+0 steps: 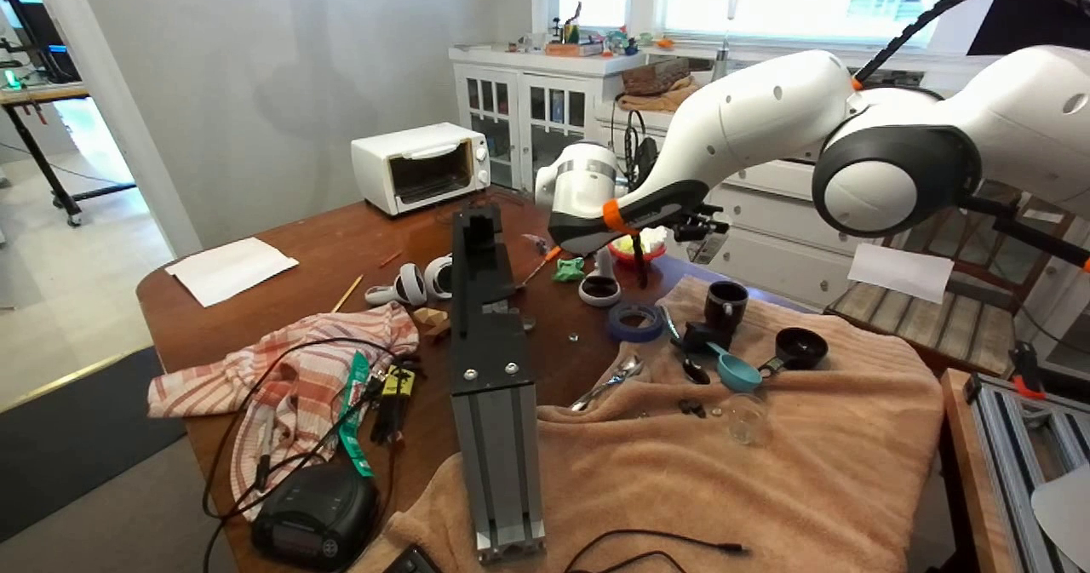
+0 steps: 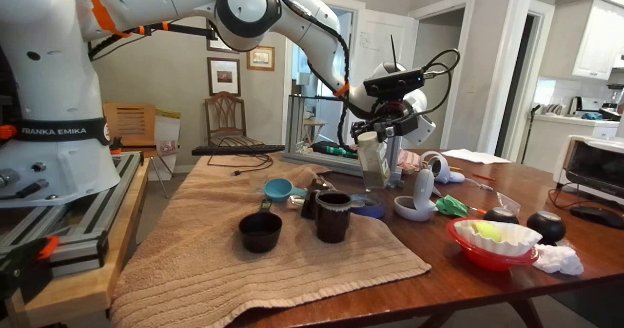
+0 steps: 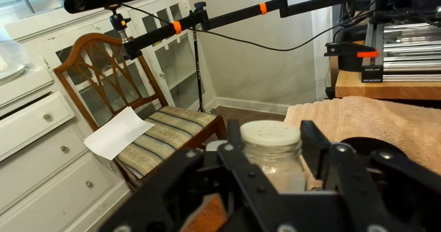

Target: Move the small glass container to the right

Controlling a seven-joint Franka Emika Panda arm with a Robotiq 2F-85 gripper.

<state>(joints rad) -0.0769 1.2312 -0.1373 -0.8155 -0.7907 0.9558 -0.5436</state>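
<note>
The small glass container is a clear jar (image 2: 373, 164) with a white, holed lid and some greyish contents low inside. My gripper (image 2: 374, 130) is shut on it near the lid and holds it in the air, slightly tilted, above the table near the blue tape roll. In the wrist view the jar (image 3: 279, 168) stands between the two fingers of the gripper (image 3: 270, 132); its lower part is hidden. It also shows under the gripper (image 1: 702, 224) in an exterior view as a small jar (image 1: 706, 249). Another clear glass piece (image 1: 747, 420) lies on the brown towel.
The brown towel (image 2: 195, 264) bears a dark mug (image 2: 333, 218), a black cup (image 2: 260, 231) and a teal scoop (image 2: 279, 190). Blue tape (image 1: 634, 322), a white controller (image 2: 416, 201) and a red bowl (image 2: 492, 257) are nearby. A metal-framed black beam (image 1: 494, 386) rises across the table.
</note>
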